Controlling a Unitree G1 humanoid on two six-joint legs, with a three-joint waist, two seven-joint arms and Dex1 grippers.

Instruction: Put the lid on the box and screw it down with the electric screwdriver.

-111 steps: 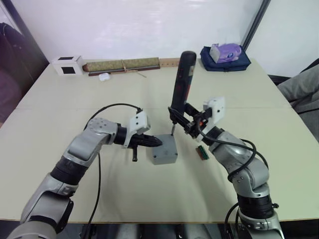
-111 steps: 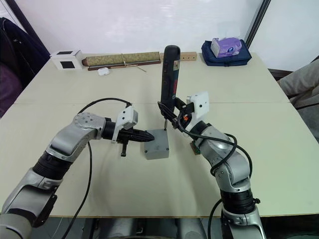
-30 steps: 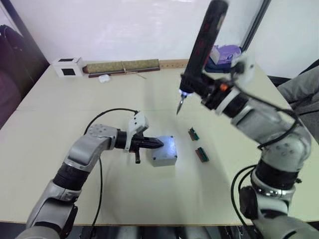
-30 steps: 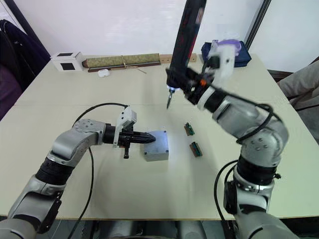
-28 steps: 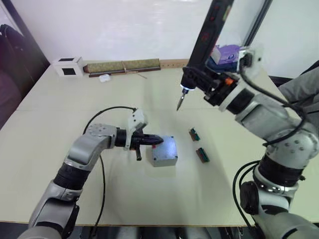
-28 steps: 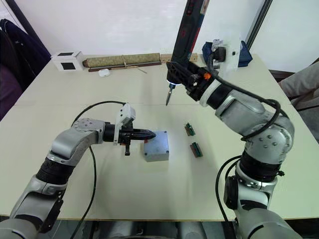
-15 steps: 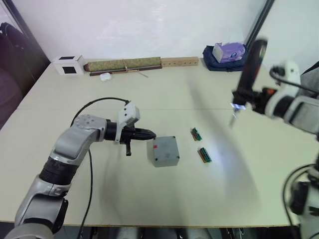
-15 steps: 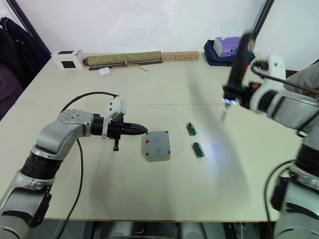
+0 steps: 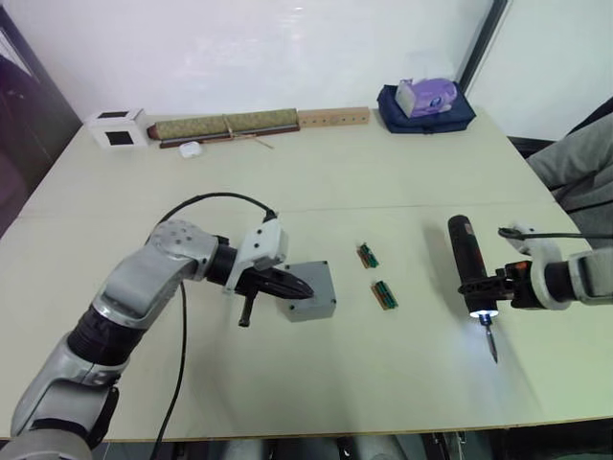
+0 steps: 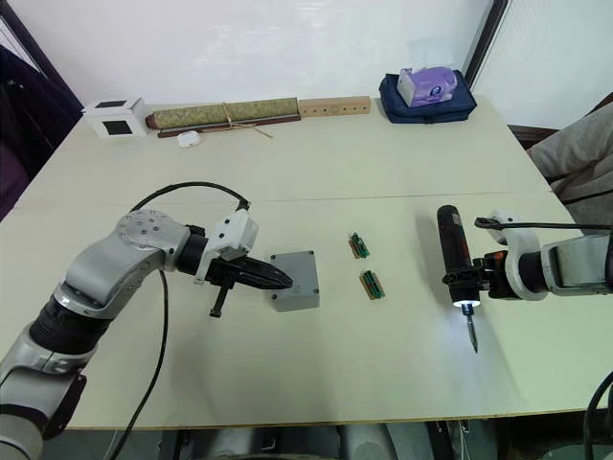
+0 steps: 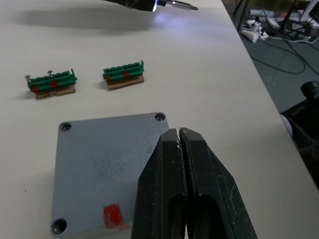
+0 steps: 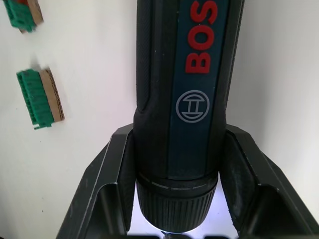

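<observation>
Box (image 9: 308, 290): grey, mid surface, lid (image 11: 107, 167) already seated on top; red mark on lid's flat face, screw holes at corners.
Left end effector (image 9: 299, 287): fingers pressed together, nothing gripped; tips lie over the lid's near-left part. Touching or just above: can't tell.
Right end effector (image 10: 466, 279): clamped round the screwdriver (image 10: 452, 251) just behind its nose, one finger (image 12: 104, 191) each side.
Screwdriver: lying low and about flat, well apart from box on robot's right; bit toward the near edge of the surface, white light on at tip. On the surface or just above: can't tell.
Other: two green strips (image 9: 377, 276) between box and tool; white cube (image 9: 116, 127), long roll and blue bag at far edge.
Step, my read: tool being laid down, so screwing looks finished or paused; whether screws sit in the holes is too small to tell.
Doing it well: ease the tool flat before opening, w/ bit pointing away from strips and box so it doesn't roll into them. Release only once its weight is on the surface. Left tips pressing on lid would stop the box shifting.
Risk: round body may roll toward the edge.
</observation>
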